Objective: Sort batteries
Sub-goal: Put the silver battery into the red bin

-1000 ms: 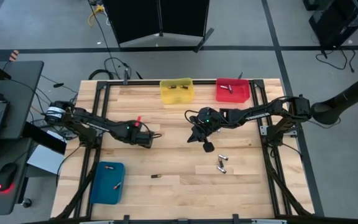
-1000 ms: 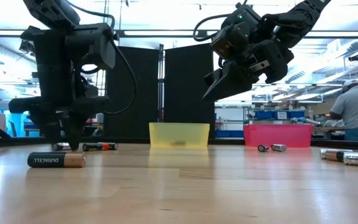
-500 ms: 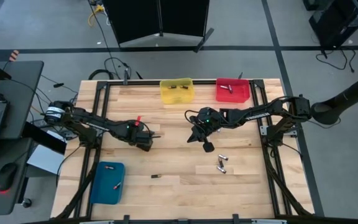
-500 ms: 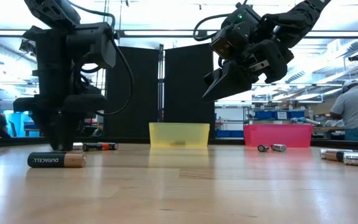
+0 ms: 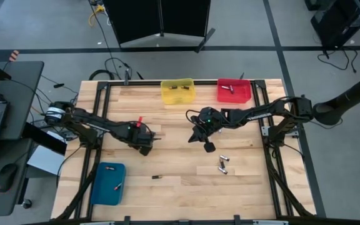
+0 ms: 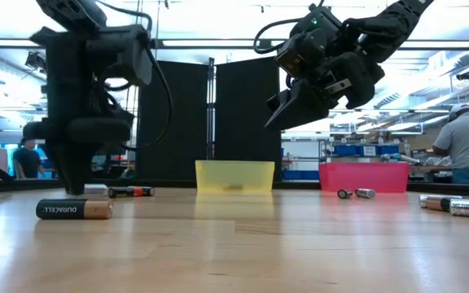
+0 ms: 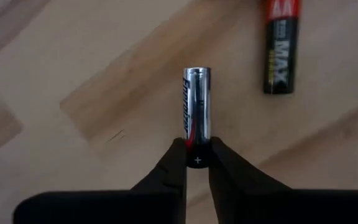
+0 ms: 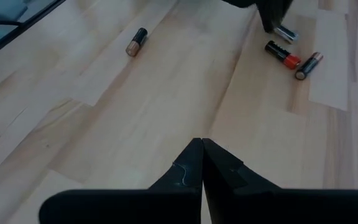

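A silver battery [image 7: 197,99] lies flat on the wooden table, and my left gripper [image 7: 197,160] is shut on its plus end, left of the table's middle [image 5: 145,147]. Beside it lies a black-and-red battery [image 7: 283,46]. My right gripper [image 5: 209,148] hangs shut and empty above the table's middle [image 8: 202,149]. Three batteries [image 5: 222,164] lie near it, toward the near edge. A copper-tipped battery [image 6: 73,209] lies toward the near edge. My left gripper pinches the silver battery's plus end [image 7: 197,144] between its two fingertips [image 7: 174,168], one on each round side. The fingers come from above, pointing down, and lie across the battery. The battery rests flat on the table along its length.
At the far edge stand a yellow bin [image 5: 177,91] and a red bin [image 5: 234,90], each with batteries inside. A blue bin [image 5: 108,183] sits at the near left. One small battery [image 5: 157,177] lies alone near the front. People show in the room behind.
My left gripper has rolled about its downward axis and shut its fingers from wide apart onto the silver battery's end, staying over the same spot. The battery has kept its place on the table.
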